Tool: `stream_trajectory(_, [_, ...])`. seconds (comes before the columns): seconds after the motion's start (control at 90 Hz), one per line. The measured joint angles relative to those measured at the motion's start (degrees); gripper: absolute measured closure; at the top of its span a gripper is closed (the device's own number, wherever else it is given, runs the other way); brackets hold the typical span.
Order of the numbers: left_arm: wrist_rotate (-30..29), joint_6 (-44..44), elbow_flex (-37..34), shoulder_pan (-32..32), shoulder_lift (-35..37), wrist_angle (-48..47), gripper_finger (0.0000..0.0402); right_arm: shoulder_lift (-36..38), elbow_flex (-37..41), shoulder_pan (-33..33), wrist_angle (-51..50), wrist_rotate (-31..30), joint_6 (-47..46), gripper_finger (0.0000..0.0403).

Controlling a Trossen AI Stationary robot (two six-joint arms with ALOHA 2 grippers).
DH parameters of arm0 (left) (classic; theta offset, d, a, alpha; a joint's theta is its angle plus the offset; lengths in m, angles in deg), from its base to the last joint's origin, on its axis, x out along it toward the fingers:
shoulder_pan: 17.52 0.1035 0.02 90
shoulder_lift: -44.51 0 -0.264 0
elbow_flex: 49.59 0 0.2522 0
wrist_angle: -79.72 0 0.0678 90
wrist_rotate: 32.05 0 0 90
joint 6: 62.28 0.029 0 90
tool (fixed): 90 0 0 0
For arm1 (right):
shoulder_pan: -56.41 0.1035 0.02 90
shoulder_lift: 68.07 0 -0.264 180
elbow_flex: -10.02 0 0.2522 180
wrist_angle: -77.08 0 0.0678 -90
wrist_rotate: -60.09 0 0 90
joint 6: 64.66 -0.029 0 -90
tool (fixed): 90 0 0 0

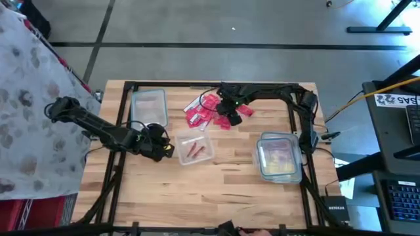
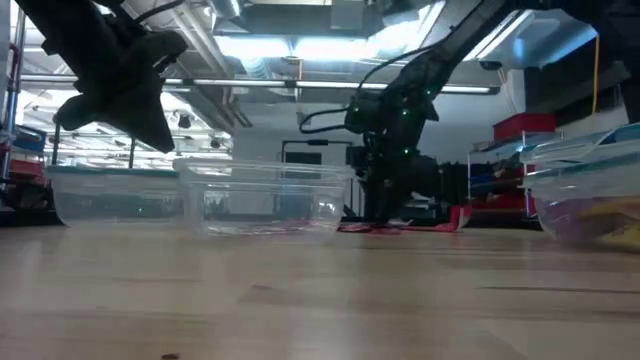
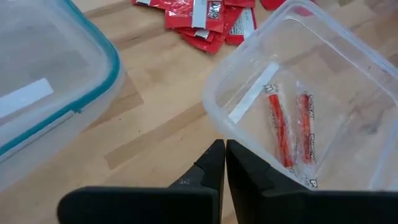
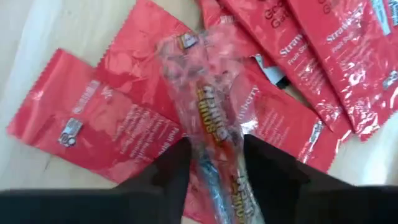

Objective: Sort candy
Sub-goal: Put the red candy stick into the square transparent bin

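A pile of flat red candy packets (image 1: 202, 110) lies on the table at the far middle. My right gripper (image 1: 230, 118) is down over the pile, shut on a long red candy stick in a clear wrapper (image 4: 208, 106). A small clear tub (image 1: 195, 149) at the table's middle holds two more red sticks (image 3: 289, 124). My left gripper (image 3: 224, 149) hangs shut with nothing in it, just outside that tub's left wall. Whether it touches the rim, I cannot tell. My right gripper pinches the clear-wrapped stick between its two fingers (image 4: 177, 165), which lie across it at about its middle (image 4: 214, 149). The fingers come from above, pointing down. The stick's far end (image 4: 186, 50) reaches out over the red packets; whether it still rests on them, I cannot tell.
A clear tub with a teal-rimmed lid (image 1: 149, 107) stands at the far left. A third clear tub (image 1: 279, 156) at the right holds yellowish pieces. Bare wooden table (image 1: 216, 190) spreads along the near side.
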Motion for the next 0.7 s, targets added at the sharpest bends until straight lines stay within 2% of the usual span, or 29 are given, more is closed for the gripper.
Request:
stream_trajectory(0.089, [0.0,0.0,0.0,0.0,0.0,0.0,0.0402,0.9,0.0,0.0,-0.2,0.2,-1.1,0.0374])
stream_trajectory(0.144, [0.0,0.0,0.0,0.0,0.0,0.0,0.0402,1.8,0.0,0.0,-0.8,0.1,-1.4,0.0392])
stream_trajectory(0.467, [0.0,-0.1,0.0,0.0,0.0,0.1,0.0402,8.8,0.1,1.2,-2.7,0.5,-2.9,0.0394])
stream_trajectory(0.7, [0.0,-0.1,0.0,0.0,0.0,0.3,0.0402,6.7,0.1,1.5,-3.1,4.8,-3.3,0.0370])
